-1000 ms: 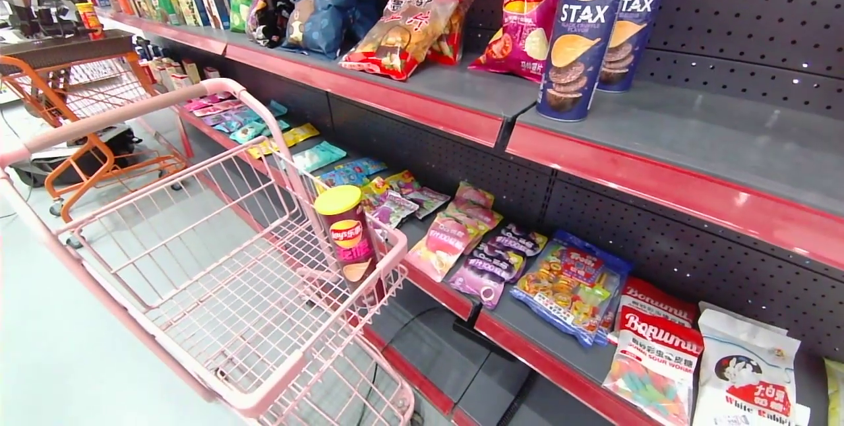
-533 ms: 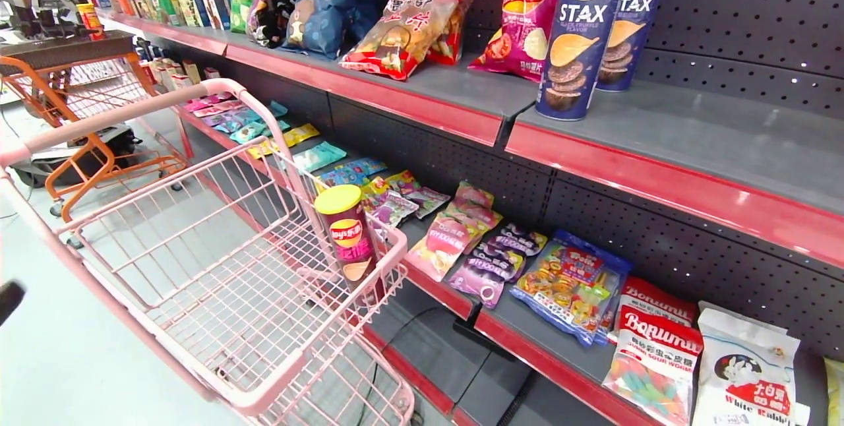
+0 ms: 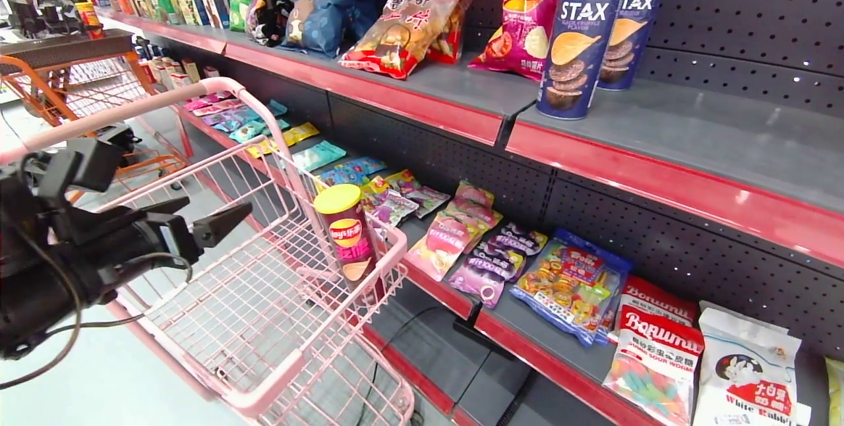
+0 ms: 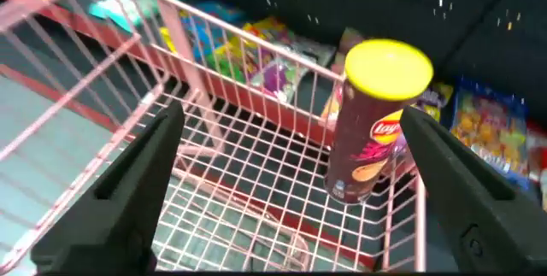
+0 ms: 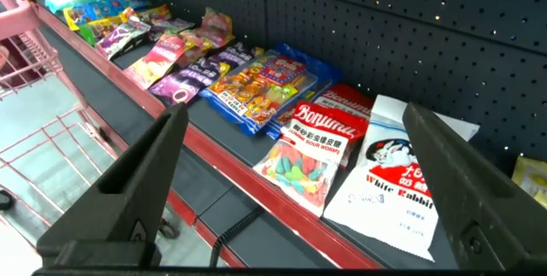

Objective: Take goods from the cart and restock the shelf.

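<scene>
Shelf (image 3: pixel 692 129) of snacks (image 3: pixel 402 24) stands beside pink cart (image 3: pixel 151 104); left gripper (image 4: pixel 291 118) and right gripper (image 5: pixel 292 114) hold fingers (image 4: pixel 128 190) apart.

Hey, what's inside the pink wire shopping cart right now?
One dark red cylindrical chip can with a yellow lid, upright in the corner by the shelf. The black left gripper hides part of the cart floor.

From your left hand (image 3: pixel 217 205), its fingers spread wide, nothing stands between you and the chip can (image 3: pixel 349 241); on that side there is only bare wire floor of the pink cart (image 3: pixel 264 406). The cart's wire walls stand close beside the can on its far side and its shelf side and block those approaches. The can's lid rises above the rim, free from above. Up and right of the can, the upper shelf (image 3: pixel 712 129) is bare beyond the two blue cans (image 3: pixel 580 37).
</scene>
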